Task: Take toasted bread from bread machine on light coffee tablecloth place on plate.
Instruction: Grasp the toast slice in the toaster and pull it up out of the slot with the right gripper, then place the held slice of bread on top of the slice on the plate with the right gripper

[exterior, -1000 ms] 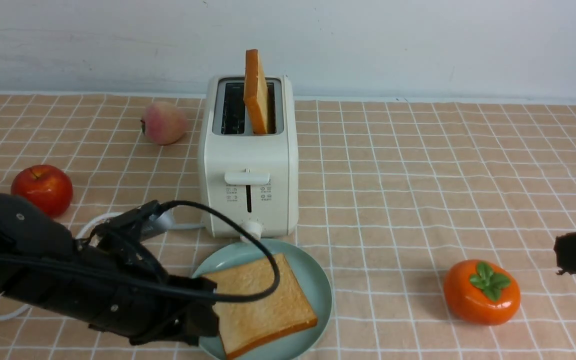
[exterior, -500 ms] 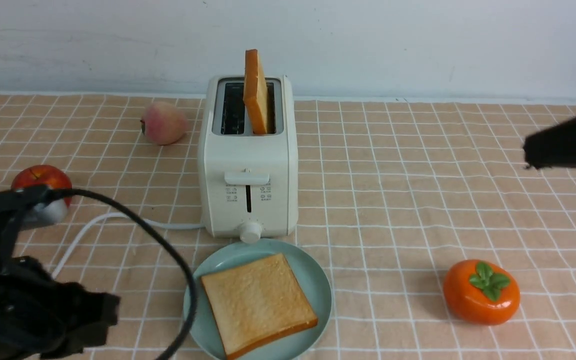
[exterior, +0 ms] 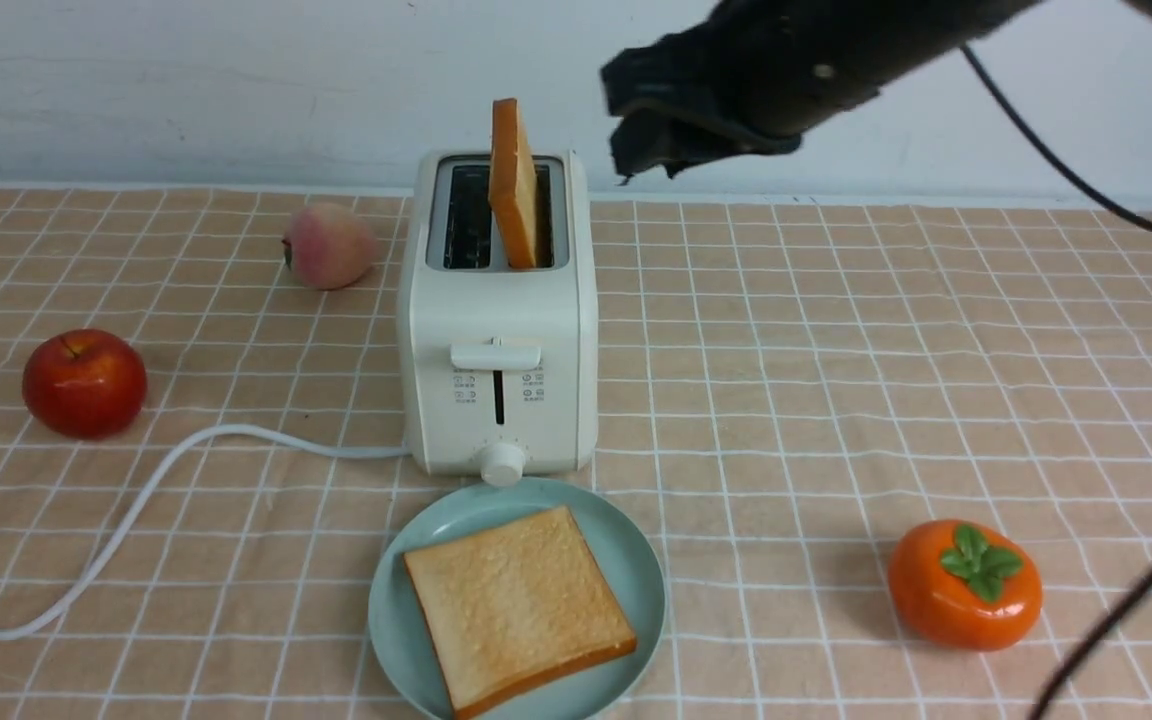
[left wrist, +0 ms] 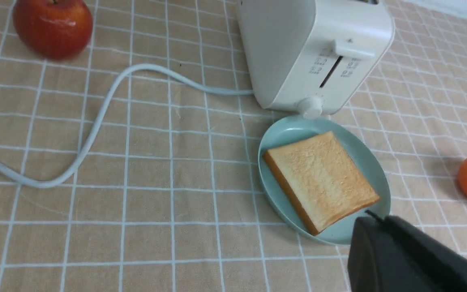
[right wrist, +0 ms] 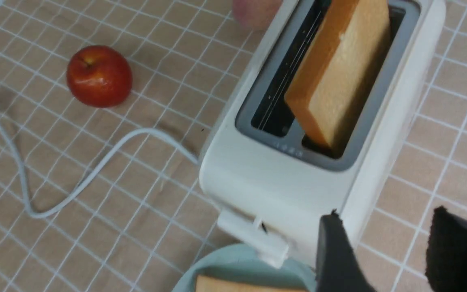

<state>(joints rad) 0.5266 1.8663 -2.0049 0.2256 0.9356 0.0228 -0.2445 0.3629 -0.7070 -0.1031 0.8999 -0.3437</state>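
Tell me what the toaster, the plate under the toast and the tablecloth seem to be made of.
Cream-white boxy toaster: probably smooth moulded plastic, given its soft sheen and rounded edges.
Round pale teal plate: smooth, lightly glossy; glazed ceramic or plastic, the look leaves it open.
Tan tablecloth with white grid: likely thin fabric, its lines rippling slightly.

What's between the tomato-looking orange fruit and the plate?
Only bare tablecloth lies between the orange fruit and the plate, as the front view shows.

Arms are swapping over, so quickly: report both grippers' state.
Left gripper: closed, holding nothing.
Right gripper: open, nothing between its fingertips.
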